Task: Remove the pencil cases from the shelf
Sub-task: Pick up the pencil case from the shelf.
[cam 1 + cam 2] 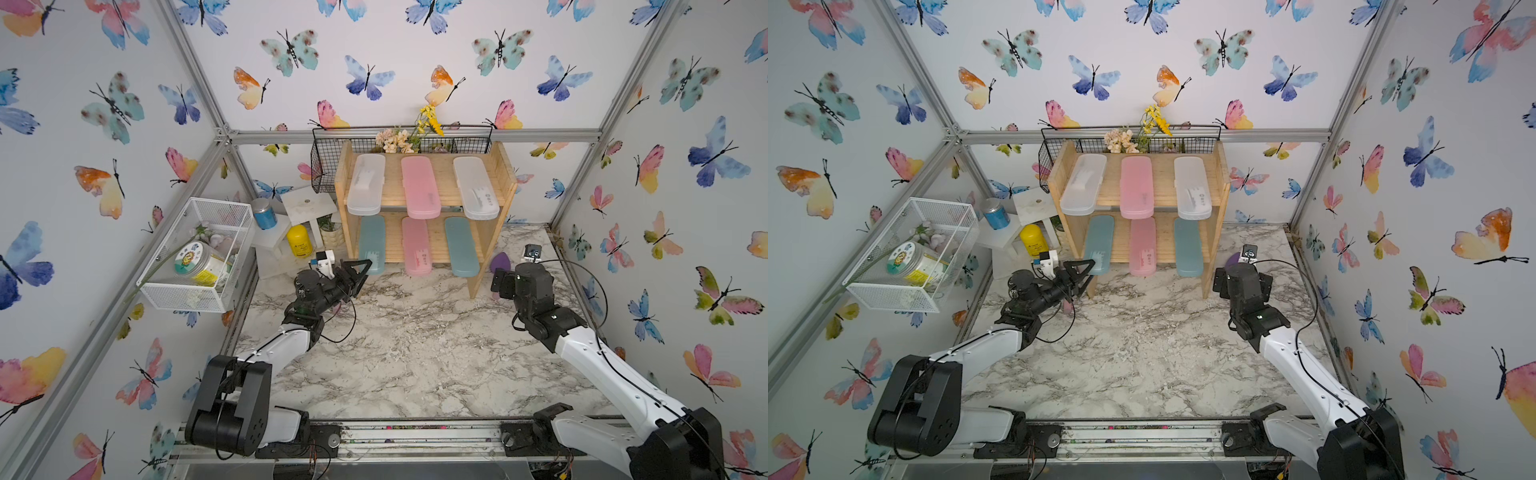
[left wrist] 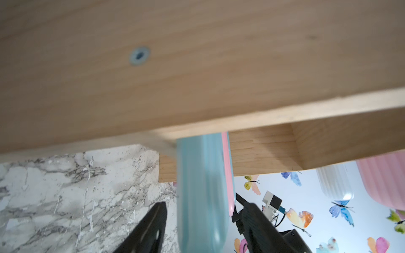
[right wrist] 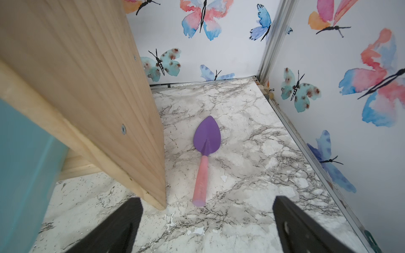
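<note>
The wooden shelf (image 1: 491, 253) holds several pencil cases. On the upper tier lie a frosted white case (image 1: 365, 185), a pink one (image 1: 420, 187) and another frosted white one (image 1: 476, 188). Below lie a teal case (image 1: 372, 243), a pink case (image 1: 417, 251) and a second teal case (image 1: 461, 247). My left gripper (image 1: 365, 266) straddles the front end of the left teal case (image 2: 201, 186). A narrow gap shows beside one finger (image 2: 157, 216). My right gripper (image 3: 207, 198) stands wide open over the marble floor, right of the shelf's side panel (image 3: 92, 92), with nothing between its fingers.
A purple trowel with a pink handle (image 3: 207, 135) lies on the floor just ahead of the right gripper. A white mesh basket (image 1: 195, 253) hangs on the left wall. A black wire basket (image 1: 328, 166) sits behind the shelf. A white stool (image 1: 307, 205), a blue tin (image 1: 264, 214) and a yellow bottle (image 1: 300, 241) stand left of it.
</note>
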Tool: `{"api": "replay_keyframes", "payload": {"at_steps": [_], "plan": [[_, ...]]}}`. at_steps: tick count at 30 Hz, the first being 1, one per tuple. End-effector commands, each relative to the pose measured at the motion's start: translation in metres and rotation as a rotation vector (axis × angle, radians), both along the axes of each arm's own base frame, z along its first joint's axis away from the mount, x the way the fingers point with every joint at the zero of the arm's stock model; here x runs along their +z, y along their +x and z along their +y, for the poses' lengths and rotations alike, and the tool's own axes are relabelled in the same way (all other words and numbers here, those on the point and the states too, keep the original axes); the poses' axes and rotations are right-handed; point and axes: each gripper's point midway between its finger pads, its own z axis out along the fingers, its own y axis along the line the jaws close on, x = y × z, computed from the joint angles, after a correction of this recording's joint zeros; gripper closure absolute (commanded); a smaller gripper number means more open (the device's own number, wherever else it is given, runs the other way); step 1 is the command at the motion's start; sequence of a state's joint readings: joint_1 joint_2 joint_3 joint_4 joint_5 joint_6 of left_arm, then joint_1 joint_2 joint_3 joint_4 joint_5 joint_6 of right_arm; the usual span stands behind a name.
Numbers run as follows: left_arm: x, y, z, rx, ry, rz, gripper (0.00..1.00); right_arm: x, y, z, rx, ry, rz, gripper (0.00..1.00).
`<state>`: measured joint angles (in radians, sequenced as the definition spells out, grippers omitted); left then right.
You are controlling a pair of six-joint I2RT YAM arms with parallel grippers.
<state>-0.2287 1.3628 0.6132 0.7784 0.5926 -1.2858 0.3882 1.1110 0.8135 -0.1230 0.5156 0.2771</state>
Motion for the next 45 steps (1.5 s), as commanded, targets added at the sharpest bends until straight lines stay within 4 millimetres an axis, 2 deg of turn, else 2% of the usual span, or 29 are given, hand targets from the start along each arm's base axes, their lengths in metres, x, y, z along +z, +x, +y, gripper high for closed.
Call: {"api": "replay_keyframes", "payload": {"at_steps": [1, 2, 8, 9, 13, 16, 21, 25, 30, 32, 38, 45], "plan": [[0.007, 0.002, -0.008, -0.021, -0.004, -0.031, 0.5, -0.004, -0.001, 0.005, 0.02, 0.009, 0.013, 0.01], [0.006, 0.002, -0.01, -0.025, -0.002, -0.029, 0.52, -0.004, -0.001, 0.005, 0.018, 0.008, 0.013, 0.01], [-0.003, -0.004, -0.016, -0.038, 0.014, -0.005, 0.82, -0.003, -0.005, 0.004, 0.022, 0.013, 0.012, 0.01], [-0.006, -0.005, -0.016, -0.036, 0.023, 0.001, 0.84, -0.002, -0.007, 0.005, 0.027, 0.018, 0.009, 0.01], [-0.016, -0.017, -0.012, -0.019, 0.079, -0.026, 0.82, 0.004, -0.013, 0.009, 0.054, 0.047, -0.007, 0.02], [-0.022, -0.032, -0.01, -0.007, 0.151, -0.088, 0.82, 0.009, -0.021, 0.022, 0.108, 0.068, -0.018, 0.02], [-0.027, -0.066, -0.018, 0.011, 0.392, -0.269, 0.81, 0.012, -0.045, 0.068, 0.266, 0.104, -0.021, 0.01], [-0.024, -0.098, -0.026, 0.047, 0.581, -0.423, 0.76, 0.023, -0.069, 0.122, 0.453, 0.231, -0.025, 0.01], [-0.016, -0.123, -0.014, 0.136, 0.647, -0.516, 0.78, 0.044, -0.094, 0.195, 0.703, 0.41, -0.022, 0.01], [-0.01, -0.129, -0.007, 0.178, 0.643, -0.54, 0.79, 0.05, -0.101, 0.222, 0.781, 0.475, -0.016, 0.01], [-0.006, -0.137, 0.003, 0.218, 0.649, -0.558, 0.8, 0.066, -0.11, 0.279, 0.944, 0.625, 0.004, 0.01], [-0.005, -0.141, 0.0, 0.226, 0.669, -0.568, 0.81, 0.079, -0.117, 0.327, 1.03, 0.685, 0.018, 0.01]]}}
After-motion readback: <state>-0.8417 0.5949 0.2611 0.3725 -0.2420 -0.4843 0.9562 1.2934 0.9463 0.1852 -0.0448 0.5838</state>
